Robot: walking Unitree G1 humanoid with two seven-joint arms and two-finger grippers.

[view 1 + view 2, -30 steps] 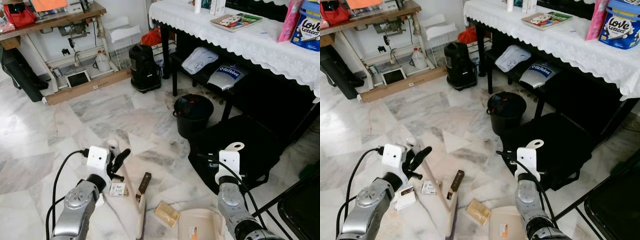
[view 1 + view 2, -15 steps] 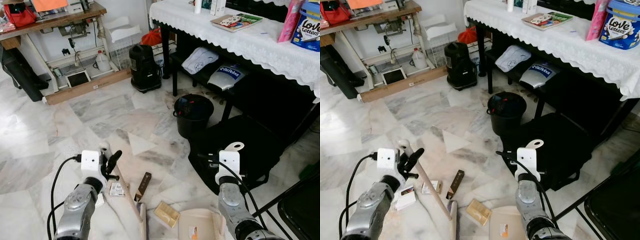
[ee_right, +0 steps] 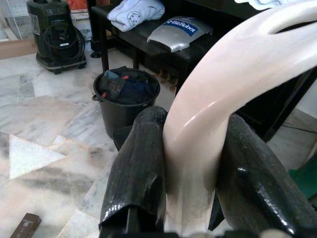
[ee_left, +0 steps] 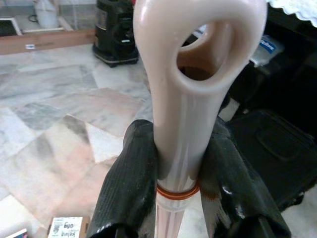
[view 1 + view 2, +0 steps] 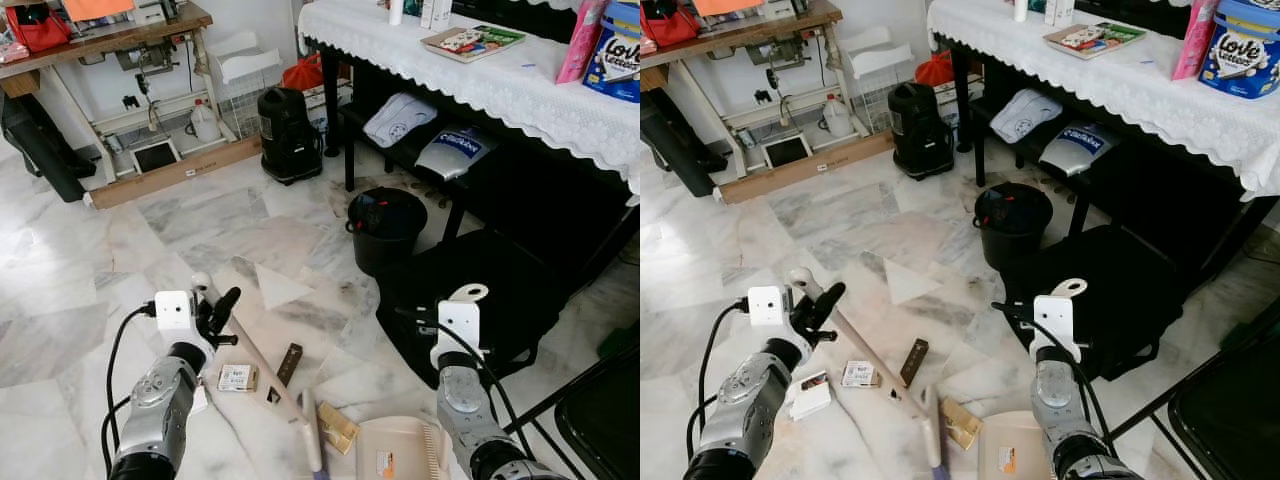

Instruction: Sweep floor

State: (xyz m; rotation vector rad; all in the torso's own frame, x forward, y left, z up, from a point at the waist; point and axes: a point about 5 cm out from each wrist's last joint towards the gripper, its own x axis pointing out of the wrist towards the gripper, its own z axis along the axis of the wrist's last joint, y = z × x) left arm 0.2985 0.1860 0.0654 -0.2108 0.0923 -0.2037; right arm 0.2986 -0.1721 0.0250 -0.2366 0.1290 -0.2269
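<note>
Our left gripper [image 4: 179, 171] clenches the broom handle [image 5: 255, 354], its head [image 5: 313, 442] on the floor just beside a tan packet [image 5: 338, 428]. Our right gripper [image 3: 190, 163] grasps the dustpan [image 5: 400, 450] handle.

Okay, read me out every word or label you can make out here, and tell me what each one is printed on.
"Love Letters" on the blue tub on the white-clothed table.
"BitRobot" on the silver bag on the low black bench.
The small white box on the floor carries print, too blurred to read surely.
The book on the table, the pink pack and the dustpan's sticker: too small to read.
</note>
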